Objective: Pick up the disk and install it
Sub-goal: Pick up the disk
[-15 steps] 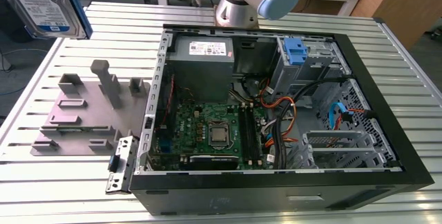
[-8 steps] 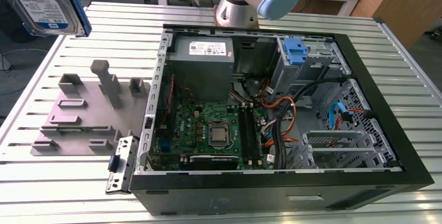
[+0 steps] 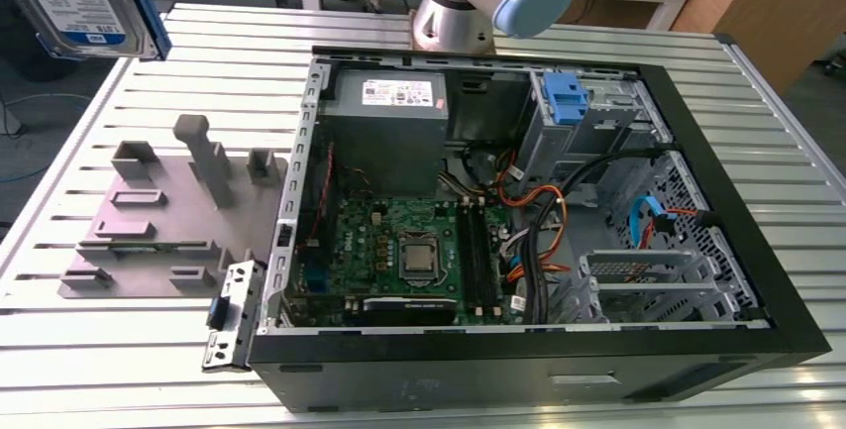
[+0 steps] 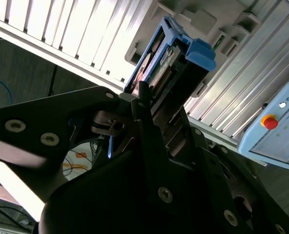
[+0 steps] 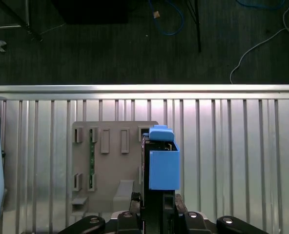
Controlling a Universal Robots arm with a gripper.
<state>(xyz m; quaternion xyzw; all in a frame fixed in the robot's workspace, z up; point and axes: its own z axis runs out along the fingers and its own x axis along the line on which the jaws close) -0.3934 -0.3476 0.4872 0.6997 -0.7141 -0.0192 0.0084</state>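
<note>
End effector (image 5: 156, 204) clamped on disk (image 5: 163, 168) | held high, facing down | abv grey jig (image 5: 110, 168)

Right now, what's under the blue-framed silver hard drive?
A grey slotted holder plate on the ribbed metal table. The silver hard drive and claw hide the plate's part directly beneath.
</note>
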